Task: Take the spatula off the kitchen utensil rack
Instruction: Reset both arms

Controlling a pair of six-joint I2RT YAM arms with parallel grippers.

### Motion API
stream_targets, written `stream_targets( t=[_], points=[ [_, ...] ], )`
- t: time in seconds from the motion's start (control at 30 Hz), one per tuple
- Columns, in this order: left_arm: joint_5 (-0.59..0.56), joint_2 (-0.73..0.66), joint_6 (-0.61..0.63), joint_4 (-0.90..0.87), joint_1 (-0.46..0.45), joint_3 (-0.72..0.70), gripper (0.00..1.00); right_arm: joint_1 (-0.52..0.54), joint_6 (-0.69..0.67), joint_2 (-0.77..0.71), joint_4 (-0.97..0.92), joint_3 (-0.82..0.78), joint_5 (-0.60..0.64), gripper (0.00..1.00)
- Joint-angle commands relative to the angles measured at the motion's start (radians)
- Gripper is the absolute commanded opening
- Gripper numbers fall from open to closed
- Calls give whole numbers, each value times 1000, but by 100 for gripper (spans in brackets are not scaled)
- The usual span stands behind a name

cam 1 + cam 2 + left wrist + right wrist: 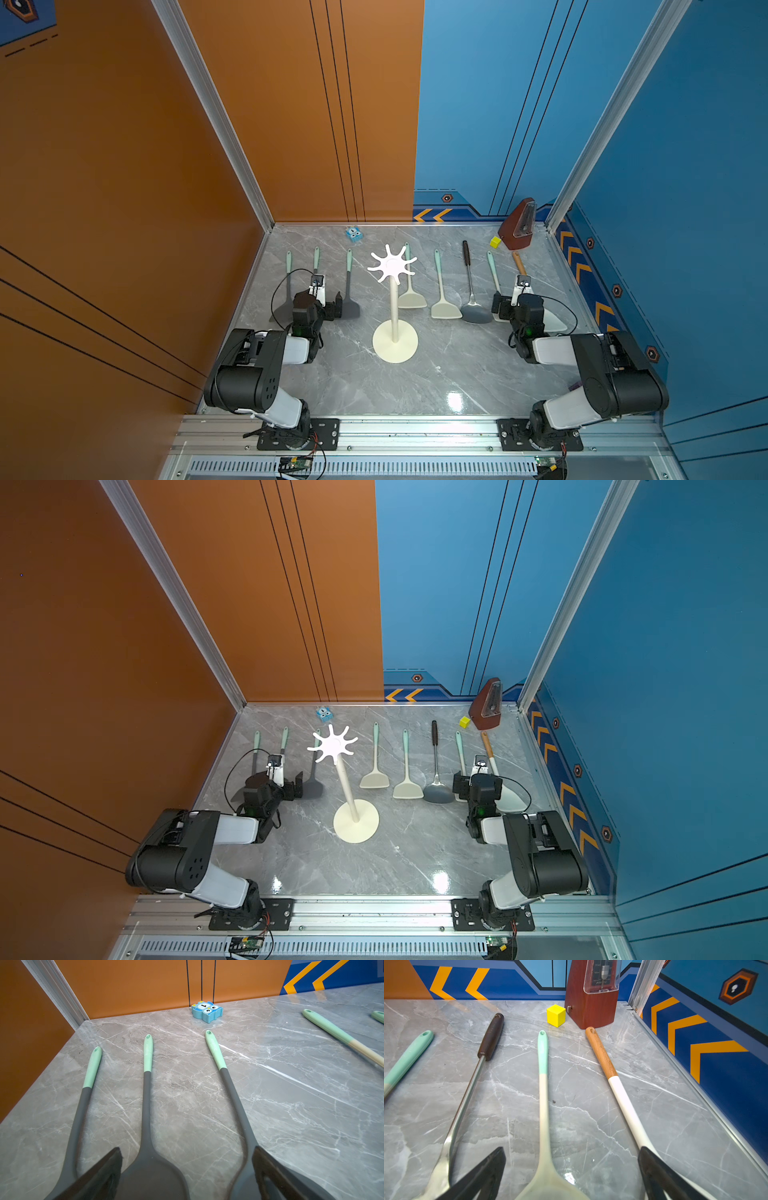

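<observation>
- Jaws of the left gripper [187, 1154] and of the right gripper [571, 1151] stand spread wide; neither holds anything.
- Kitchen utensil rack [394, 309]: upright on the tabletop [457, 374], between the two arms; its hook arms are bare in both top views.
- No spatula hangs on the rack. Three grey spatulas [146, 1105] lie flat on its left-arm side. The cream spatulas [445, 311], a steel turner [476, 313] and a wood-handled spatula [623, 1093] lie behind it and on its right-arm side. The removal therefore looks complete.
- Handling, as a judgement: the silicone spatulas are light, with soft blades and stiffer shafts, so the mint handle below the hanging hole offers the surest hold. The steel shaft is probably slick.
- Writing: the mint handles bear an embossed word, too faint to read. The blue owl block [206, 1012] shows a numeral 1. The metronome [591, 1001] carries a printed scale.
</observation>
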Motion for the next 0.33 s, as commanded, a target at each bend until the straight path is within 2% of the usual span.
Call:
stream_targets(
  t=[0.0,0.3],
  points=[
    [-4,4,2,15,1,21,98,-21,-1,6,14,32,-40,100],
    [-10,4,1,15,0,21,99,-35,4,5,-6,41,-72,100]
  ],
)
